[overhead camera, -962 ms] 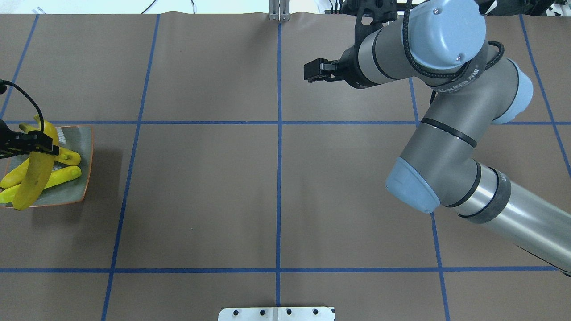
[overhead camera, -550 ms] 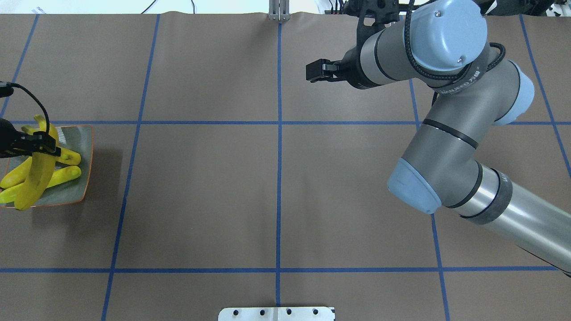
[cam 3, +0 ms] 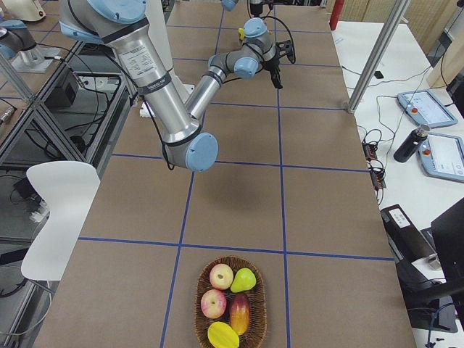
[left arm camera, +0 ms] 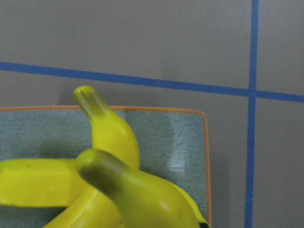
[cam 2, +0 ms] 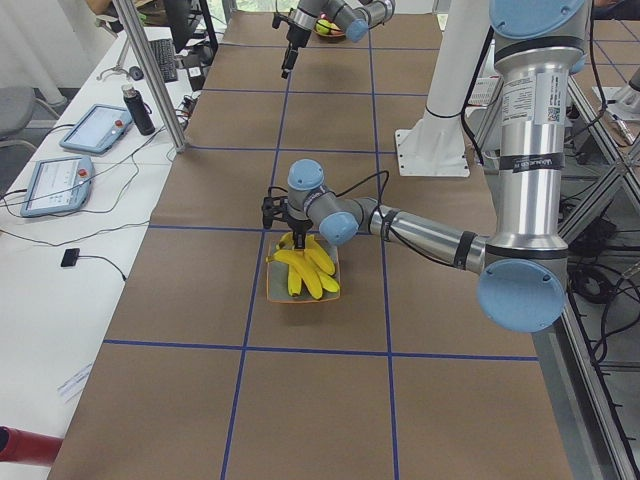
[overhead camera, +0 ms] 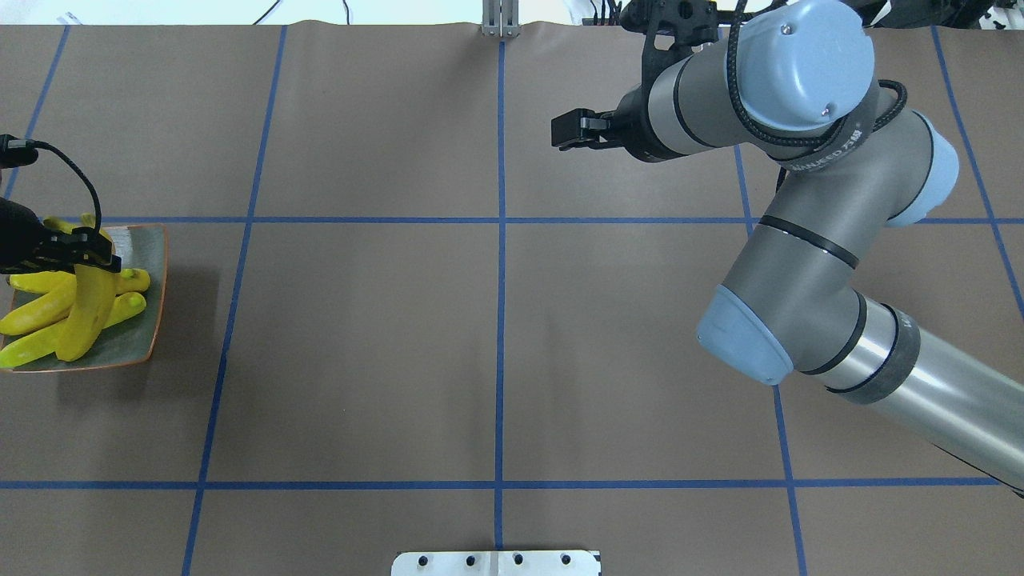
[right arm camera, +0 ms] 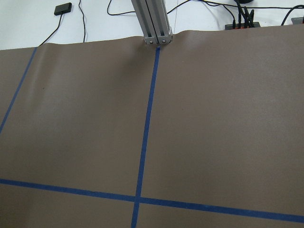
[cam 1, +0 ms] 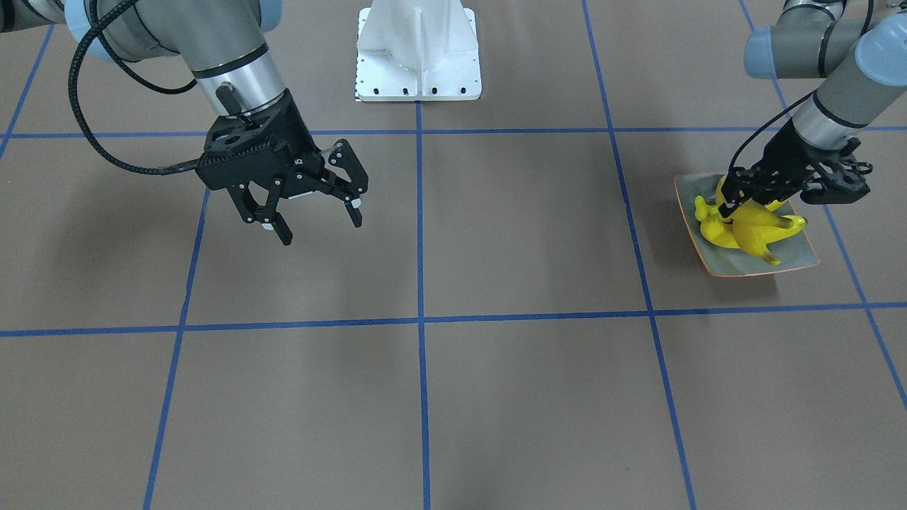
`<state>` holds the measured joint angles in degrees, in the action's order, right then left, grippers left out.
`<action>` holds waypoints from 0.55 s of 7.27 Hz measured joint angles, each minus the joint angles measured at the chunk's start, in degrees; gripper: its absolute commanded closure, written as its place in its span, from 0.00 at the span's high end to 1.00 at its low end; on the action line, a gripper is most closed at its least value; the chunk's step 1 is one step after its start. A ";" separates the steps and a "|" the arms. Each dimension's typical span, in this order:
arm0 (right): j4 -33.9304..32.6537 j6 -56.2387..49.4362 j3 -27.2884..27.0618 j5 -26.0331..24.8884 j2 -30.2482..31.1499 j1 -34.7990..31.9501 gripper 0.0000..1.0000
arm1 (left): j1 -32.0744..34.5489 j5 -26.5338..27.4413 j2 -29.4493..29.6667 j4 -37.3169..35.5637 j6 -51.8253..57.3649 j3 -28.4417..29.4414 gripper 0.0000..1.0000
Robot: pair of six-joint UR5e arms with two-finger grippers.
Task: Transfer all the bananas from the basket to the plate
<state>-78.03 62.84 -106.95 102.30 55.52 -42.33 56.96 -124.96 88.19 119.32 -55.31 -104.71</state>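
Observation:
The grey-green plate (overhead camera: 152,336) with an orange rim sits at the table's far left; it also shows in the front view (cam 1: 797,261). Several yellow bananas (overhead camera: 32,316) lie on it. My left gripper (overhead camera: 80,250) is shut on the stem end of one more banana (overhead camera: 88,312), which hangs low over the pile, touching or almost touching it. In the left wrist view the held banana (left arm camera: 137,194) crosses another banana (left arm camera: 111,133) above the plate (left arm camera: 185,137). My right gripper (cam 1: 320,228) is open and empty, high over the far right part of the table.
A wicker basket (cam 3: 200,312) with apples, a pear and other fruit stands at the table's right end, in the exterior right and left views; no banana shows in it. A metal post (right arm camera: 153,21) stands at the table's far edge.
My left gripper has lowered the held banana onto the pile on the plate and shifted slightly toward the far edge. The right arm has barely moved.

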 measured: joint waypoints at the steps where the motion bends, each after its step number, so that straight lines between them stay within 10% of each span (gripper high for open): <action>1: 0.04 0.00 0.04 0.00 -0.03 0.02 1.00 | 0.14 0.02 0.57 -0.03 0.02 0.52 0.60; 2: 0.04 0.00 0.09 0.00 -0.05 0.04 1.00 | 0.27 0.00 1.14 -0.04 0.02 1.01 0.92; 4: 0.03 -0.06 0.14 0.12 -0.15 0.05 1.00 | 0.61 0.04 1.69 -0.05 0.59 1.36 1.00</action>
<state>-78.00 62.78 -106.80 102.43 55.37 -42.28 57.57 -124.92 89.88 119.27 -54.72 -103.35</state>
